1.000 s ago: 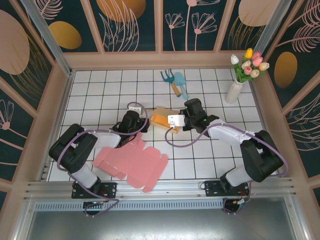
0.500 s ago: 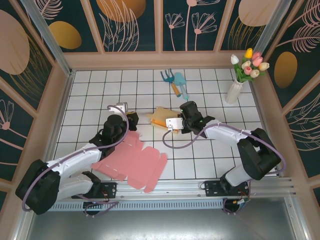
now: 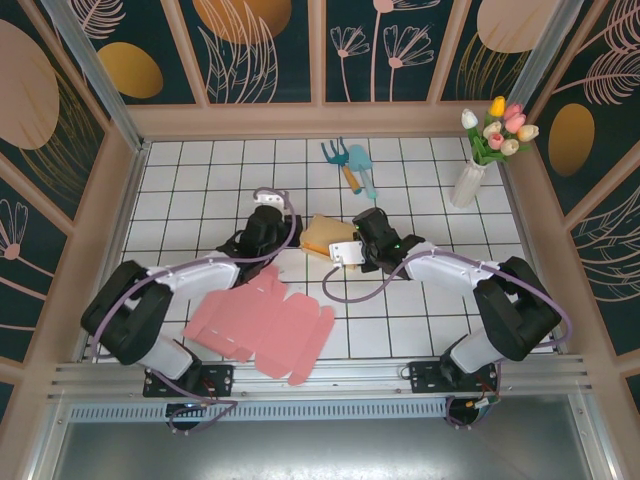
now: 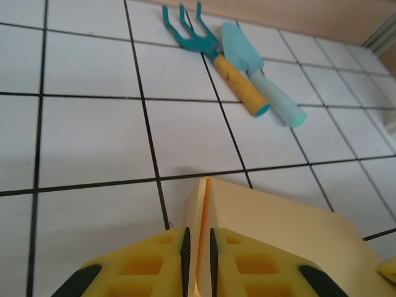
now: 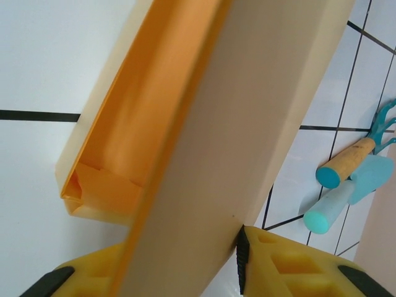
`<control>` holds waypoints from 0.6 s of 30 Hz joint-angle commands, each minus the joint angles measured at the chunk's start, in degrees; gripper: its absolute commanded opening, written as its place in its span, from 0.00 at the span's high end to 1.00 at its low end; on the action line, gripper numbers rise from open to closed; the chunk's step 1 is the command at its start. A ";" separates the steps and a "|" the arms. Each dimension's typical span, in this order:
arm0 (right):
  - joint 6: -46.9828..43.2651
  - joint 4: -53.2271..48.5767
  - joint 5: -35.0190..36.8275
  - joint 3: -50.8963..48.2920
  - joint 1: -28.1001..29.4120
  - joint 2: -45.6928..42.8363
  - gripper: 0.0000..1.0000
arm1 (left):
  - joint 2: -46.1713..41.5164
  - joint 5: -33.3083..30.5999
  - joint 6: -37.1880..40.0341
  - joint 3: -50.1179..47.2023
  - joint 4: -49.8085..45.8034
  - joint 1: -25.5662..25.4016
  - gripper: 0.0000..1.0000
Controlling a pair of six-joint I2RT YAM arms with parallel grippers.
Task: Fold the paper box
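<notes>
Paper box [image 3: 322, 236], orange: left tool empty near panel edge; right tool [image 5: 154, 260] straddles its wall, grip unclear. Best anchored left while right presses crease squarely.

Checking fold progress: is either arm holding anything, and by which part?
The left jaws hold nothing; they are near the orange box at a thin panel edge. Its broad panel stands between the right jaws; grip there cannot be told.

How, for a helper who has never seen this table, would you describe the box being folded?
On the white tiled table, look at the middle, just on the arms' side of the teal garden tools. The paper box sits there with the left fingers near its edge. Unlike the flat pink sheet nearby, it is pale orange and partly folded up.
</notes>
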 commanded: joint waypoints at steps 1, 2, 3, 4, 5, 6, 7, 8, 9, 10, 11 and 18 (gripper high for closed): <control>0.63 -8.31 1.35 -1.36 0.65 0.97 0.64 | 3.69 -0.40 1.77 1.45 0.49 -1.34 0.81; 0.63 -8.59 1.45 -1.26 0.68 0.93 0.64 | 4.75 -0.77 1.83 1.42 0.94 -1.64 0.81; 0.70 -8.80 1.48 -1.12 0.77 0.86 0.64 | 5.56 -1.14 1.93 1.49 1.09 -1.86 0.81; 0.95 -9.38 1.26 -0.75 0.90 0.76 0.62 | 6.58 -1.61 2.16 1.74 1.16 -1.94 0.81; 1.22 -10.52 0.63 -0.25 1.02 0.57 0.61 | 7.44 -1.88 2.36 1.68 1.33 -2.02 0.81; 1.66 -11.08 0.33 0.18 1.18 0.45 0.60 | 8.13 -1.99 2.50 1.54 1.62 -2.07 0.81; 2.17 -11.38 0.22 0.50 1.37 0.19 0.59 | 8.31 -2.22 2.71 1.43 1.98 -2.00 0.81; 2.50 -11.75 0.13 0.73 1.62 -0.24 0.58 | 10.07 -2.50 2.81 1.38 2.06 -2.03 0.81; 2.60 -12.00 -0.04 0.77 1.73 -0.69 0.58 | 10.71 -2.84 2.82 1.35 2.12 -2.07 0.81; 2.80 -12.18 -0.16 0.89 1.88 -1.26 0.58 | 11.17 -3.02 2.87 1.29 2.19 -2.02 0.81; 3.14 -12.52 -0.46 1.15 1.87 -2.03 0.57 | 11.51 -3.33 2.89 1.21 2.34 -2.08 0.81; 7.05 -19.11 -5.02 3.49 1.89 -9.30 0.48 | 12.52 -4.54 3.13 1.49 2.41 -2.03 0.81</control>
